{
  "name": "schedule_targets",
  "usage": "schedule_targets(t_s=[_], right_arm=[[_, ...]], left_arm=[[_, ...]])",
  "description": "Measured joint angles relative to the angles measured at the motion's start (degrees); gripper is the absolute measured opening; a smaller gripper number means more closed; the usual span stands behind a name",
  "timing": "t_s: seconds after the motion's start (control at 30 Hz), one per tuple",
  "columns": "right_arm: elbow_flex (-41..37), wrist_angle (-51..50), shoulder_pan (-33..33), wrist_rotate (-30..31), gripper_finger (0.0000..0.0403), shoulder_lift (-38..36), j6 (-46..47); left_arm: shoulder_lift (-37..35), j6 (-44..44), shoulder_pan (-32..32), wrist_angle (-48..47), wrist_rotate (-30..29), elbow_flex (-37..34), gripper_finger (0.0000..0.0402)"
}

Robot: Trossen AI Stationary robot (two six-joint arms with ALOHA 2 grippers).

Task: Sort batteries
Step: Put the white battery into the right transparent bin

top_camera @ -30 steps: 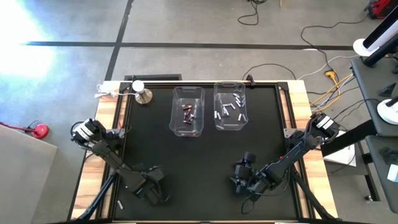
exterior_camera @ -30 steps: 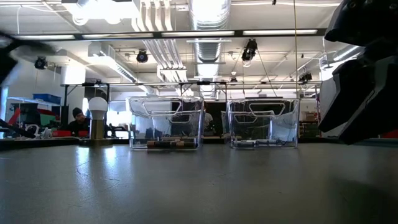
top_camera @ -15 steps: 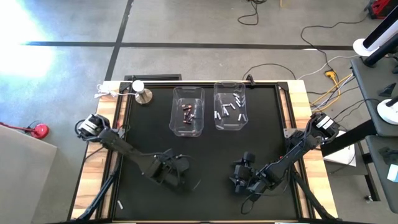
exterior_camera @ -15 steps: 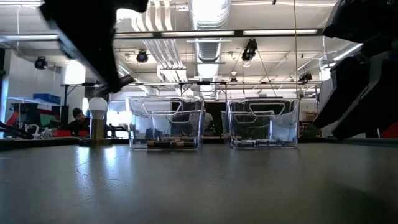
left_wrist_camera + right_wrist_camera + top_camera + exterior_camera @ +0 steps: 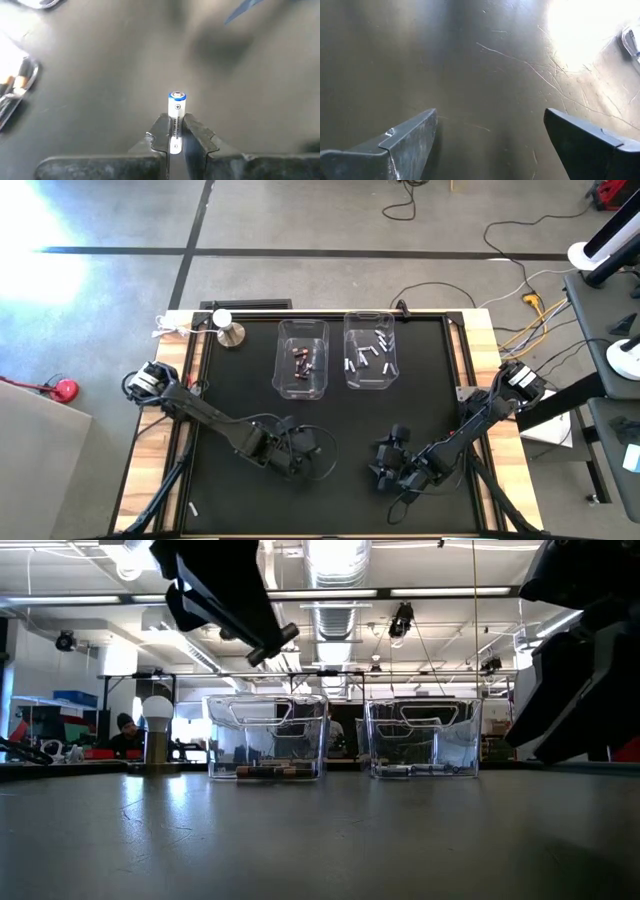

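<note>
White battery (image 5: 176, 121) is clamped between the left gripper (image 5: 175, 134) fingers, well short of the left bin (image 5: 302, 358); right gripper (image 5: 487, 135) fingers spread wide.

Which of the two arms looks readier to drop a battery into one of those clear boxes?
The left. Its gripper is shut on a white battery and hangs above the table, nearer the bins. White cells lie in the right-hand bin. The right gripper is open and empty.
</note>
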Motion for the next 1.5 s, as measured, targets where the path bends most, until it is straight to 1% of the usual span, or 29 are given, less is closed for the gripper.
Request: schedule_targets(t_s=[0.1, 0.17, 0.3, 0.4, 0.5, 0.6, 0.7, 0.8, 0.9, 0.97, 1.03, 1.1, 1.13, 1.17, 1.2, 1.3, 1.33, 1.37, 1.5], right_arm=[[0.0, 0.1, 0.0, 0.0, 0.0361, 0.0, 0.7], [0.0, 1.8, 0.1, -0.1, 0.0361, 0.0, -0.6], [0.0, 10.2, 0.8, -0.2, 0.0361, 0.0, -8.2], [0.0, 16.2, 2.1, -0.8, 0.0361, 0.0, -14.1], [0.0, 20.2, 3.6, -1.1, 0.0361, -0.7, -18.5], [0.0, 22.2, 5.0, -1.5, 0.0361, -2.7, -20.8], [0.0, 22.8, 6.2, -1.5, 0.0361, -6.0, -20.9], [0.0, 24.8, 6.8, 0.7, 0.0361, -8.3, -21.1], [0.0, 27.3, 6.6, 3.9, 0.0361, -8.5, -21.1], [0.1, 28.1, 5.0, 5.5, 0.0361, -7.9, -20.0], [0.2, 28.1, 2.3, 5.8, 0.0361, -7.7, -18.6], [0.2, 30.1, -0.6, 6.0, 0.0361, -7.7, -18.1], [0.2, 31.9, -2.1, 5.3, 0.0360, -7.8, -18.1], [0.2, 33.5, -3.5, 3.4, 0.0358, -7.9, -18.1], [0.2, 35.2, -5.0, 0.7, 0.0354, -7.9, -18.5], [0.2, 40.4, -9.2, -10.1, 0.0337, -7.6, -19.5], [0.2, 41.9, -10.3, -12.6, 0.0331, -7.3, -19.5], [0.2, 42.4, -11.1, -14.0, 0.0323, -7.2, -19.6], [0.2, 42.5, -12.3, -14.9, 0.0287, -7.1, -23.1]], left_arm=[[0.0, 1.3, 0.0, 5.1, 0.0, -1.4, 0.0011], [0.0, 3.6, 0.0, 11.2, 0.1, -2.7, 0.0011], [0.0, 12.0, 0.4, 35.6, 0.3, -8.7, 0.0011], [0.0, 17.3, 1.0, 54.9, 0.7, -15.5, 0.0011], [0.0, 21.1, 1.8, 72.0, 0.6, -22.4, 0.0011], [0.0, 25.5, 2.6, 86.1, 0.5, -27.8, 0.0011], [0.0, 31.8, 2.9, 96.2, 0.5, -31.2, 0.0011], [-0.1, 35.5, 3.3, 98.4, 0.7, -32.3, 0.0011], [0.1, 36.8, 3.7, 97.9, 3.0, -32.5, 0.0011], [0.3, 37.4, 3.7, 97.9, 4.0, -32.5, 0.0011], [0.4, 38.2, 3.7, 98.1, 5.2, -32.5, 0.0011], [0.4, 38.4, 3.5, 99.1, 6.0, -32.5, 0.0011], [0.4, 38.5, 3.5, 99.8, 6.3, -32.5, 0.0011], [0.4, 38.6, 3.4, 100.5, 6.7, -32.5, 0.0011], [0.4, 38.6, 3.4, 100.9, 7.0, -32.5, 0.0011], [0.3, 38.8, 3.4, 101.8, 7.1, -32.5, 0.0011], [0.3, 38.8, 3.4, 101.8, 7.1, -32.5, 0.0011], [0.3, 38.6, 3.4, 102.0, 7.0, -32.5, 0.0011], [0.5, 36.1, 3.5, 101.8, 4.5, -32.5, 0.0011]])
